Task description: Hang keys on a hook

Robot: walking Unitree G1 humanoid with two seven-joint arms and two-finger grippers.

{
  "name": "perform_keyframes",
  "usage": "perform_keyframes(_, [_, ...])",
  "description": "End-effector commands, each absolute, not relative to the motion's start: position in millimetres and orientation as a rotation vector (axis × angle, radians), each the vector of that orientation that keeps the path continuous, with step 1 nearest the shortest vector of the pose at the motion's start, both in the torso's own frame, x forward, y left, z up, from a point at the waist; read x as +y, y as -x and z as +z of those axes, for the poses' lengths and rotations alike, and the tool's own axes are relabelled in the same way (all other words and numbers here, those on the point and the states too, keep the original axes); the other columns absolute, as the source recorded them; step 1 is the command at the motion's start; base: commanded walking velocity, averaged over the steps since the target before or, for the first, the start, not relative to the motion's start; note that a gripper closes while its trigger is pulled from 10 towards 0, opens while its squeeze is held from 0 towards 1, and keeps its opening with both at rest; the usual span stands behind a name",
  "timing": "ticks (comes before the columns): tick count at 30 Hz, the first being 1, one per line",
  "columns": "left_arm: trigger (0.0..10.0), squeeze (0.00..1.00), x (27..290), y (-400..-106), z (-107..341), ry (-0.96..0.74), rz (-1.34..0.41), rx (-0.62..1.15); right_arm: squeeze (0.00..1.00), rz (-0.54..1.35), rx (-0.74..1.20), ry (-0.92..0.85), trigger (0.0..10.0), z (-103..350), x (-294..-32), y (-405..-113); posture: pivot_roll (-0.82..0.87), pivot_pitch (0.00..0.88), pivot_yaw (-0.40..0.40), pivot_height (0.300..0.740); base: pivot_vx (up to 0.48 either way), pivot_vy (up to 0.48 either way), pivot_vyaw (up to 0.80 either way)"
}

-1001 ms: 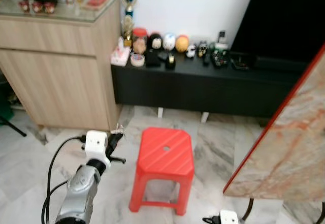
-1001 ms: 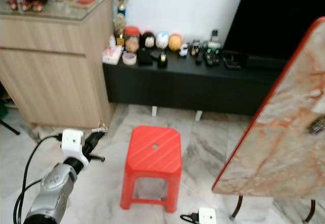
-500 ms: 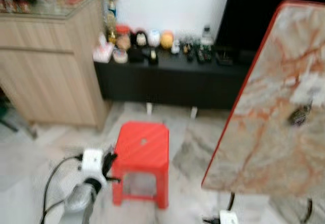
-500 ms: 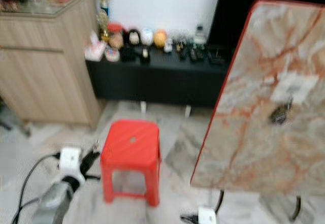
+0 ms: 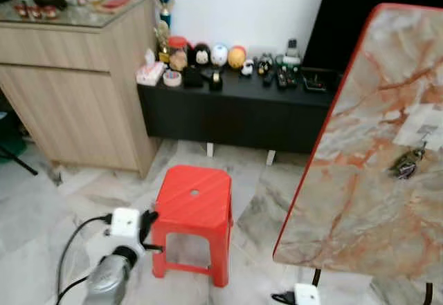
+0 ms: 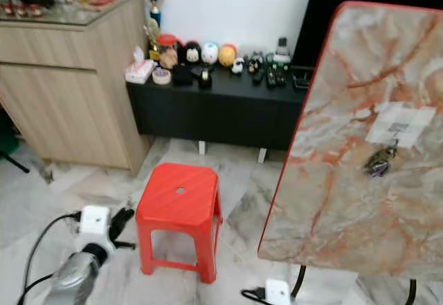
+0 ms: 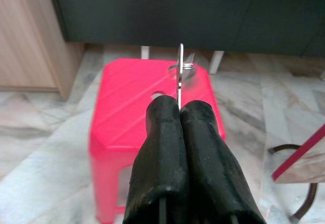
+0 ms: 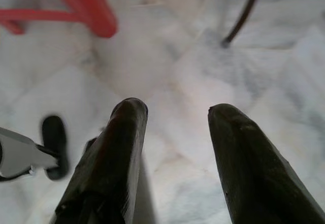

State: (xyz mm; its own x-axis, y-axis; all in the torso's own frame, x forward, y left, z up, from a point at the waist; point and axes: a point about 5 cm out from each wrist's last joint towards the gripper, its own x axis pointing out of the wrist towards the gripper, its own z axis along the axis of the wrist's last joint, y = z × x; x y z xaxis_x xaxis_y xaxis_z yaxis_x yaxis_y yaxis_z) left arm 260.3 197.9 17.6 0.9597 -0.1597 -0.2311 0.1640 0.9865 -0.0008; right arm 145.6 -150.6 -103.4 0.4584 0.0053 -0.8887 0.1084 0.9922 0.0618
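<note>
My left gripper [image 7: 179, 107] is shut on a thin metal key ring [image 7: 181, 67], which sticks out edge-on past the fingertips. In the left eye view that gripper [image 5: 147, 223] is low, just left of a red stool [image 5: 194, 196]. A tilted marble panel with a red edge [image 5: 360, 180] stands on the right. A white patch [image 6: 401, 124] on it carries a hook, and a dark bunch of keys [image 6: 379, 161] hangs below it. My right gripper [image 8: 177, 109] is open over the marble floor, holding nothing.
A low black cabinet [image 5: 235, 115] along the far wall carries small figurines and remotes. A wooden sideboard [image 5: 76, 90] stands at the left. The panel's dark metal legs [image 6: 299, 281] reach the floor near my right wrist [image 6: 277, 291].
The camera has turned right, bringing the marble panel with its hanging keys into view. My left gripper sits lower in the picture, still shut on the key ring beside the stool.
</note>
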Motion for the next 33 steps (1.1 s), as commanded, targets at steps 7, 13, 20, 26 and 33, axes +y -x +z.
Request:
perform_keyframes(7, [10.0, 0.00, 201, -261, 19, -0.049, -0.175, 0.229, 0.00, -0.077, 1.071, -0.138, 10.0, -101, -150, -153, 0.09, 0.003, -0.100, 0.740, 0.000, -0.450, 0.00])
perform_keyframes(13, [10.0, 0.00, 203, -261, 20, -0.063, -0.183, 0.228, 0.00, -0.079, 1.070, -0.150, 10.0, -101, -147, -153, 0.09, 0.013, -0.091, 0.740, 0.000, -0.450, 0.00])
perform_keyframes(20, [10.0, 0.00, 201, -261, 20, -0.076, -0.195, 0.228, 0.00, -0.081, 1.070, -0.153, 10.0, -101, -146, -153, 0.09, 0.023, -0.084, 0.740, 0.000, -0.451, 0.00])
perform_keyframes(26, [10.0, 0.00, 203, -256, 14, -0.085, -0.198, 0.252, 0.00, -0.105, 1.077, -0.156, 10.0, -104, -163, -142, 0.09, 0.029, -0.077, 0.740, 0.000, -0.451, 0.00])
perform_keyframes(33, [10.0, 0.00, 203, -253, 13, -0.090, -0.201, 0.255, 0.00, -0.107, 1.078, -0.155, 10.0, -105, -167, -138, 0.09, 0.018, -0.080, 0.740, 0.000, -0.454, 0.00])
